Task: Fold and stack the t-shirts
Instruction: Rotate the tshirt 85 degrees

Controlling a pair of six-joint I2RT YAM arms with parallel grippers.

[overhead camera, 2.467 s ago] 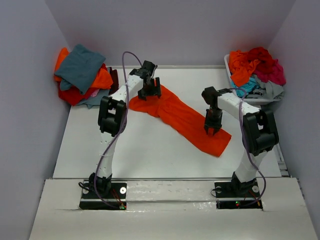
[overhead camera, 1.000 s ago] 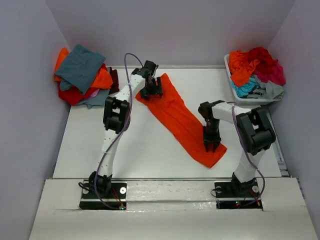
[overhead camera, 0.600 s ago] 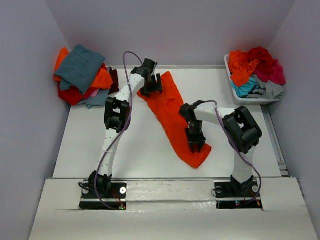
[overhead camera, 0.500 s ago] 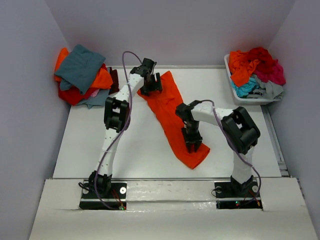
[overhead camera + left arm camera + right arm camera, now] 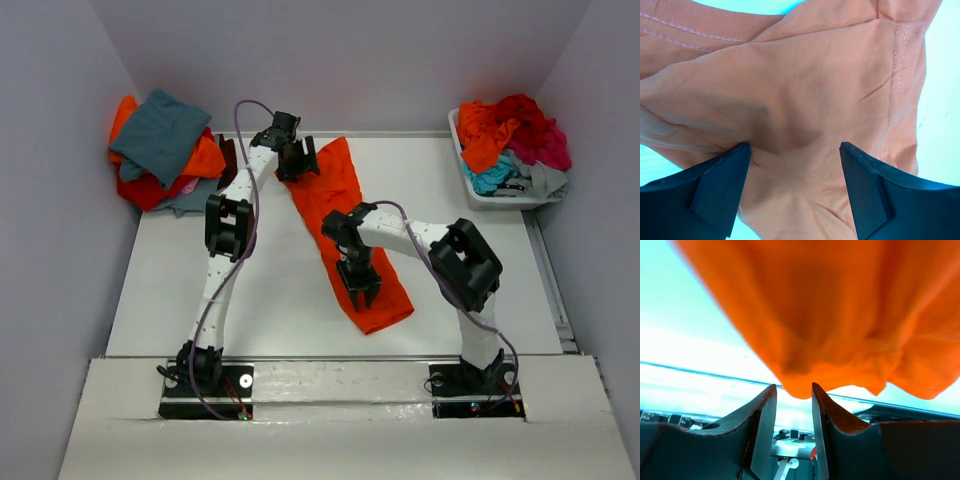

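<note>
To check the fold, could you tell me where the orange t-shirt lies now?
In the top view, the orange t-shirt lies mid-table, running from the left gripper at the back to the right gripper.

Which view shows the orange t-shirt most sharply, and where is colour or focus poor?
Left wrist: orange t-shirt sharp, stitching readable, but washed to pale salmon, table tinted cyan. Right wrist: it is saturated yet blurred, table glaring white. Top external: evenly lit, sharp, only soft shadows.
</note>
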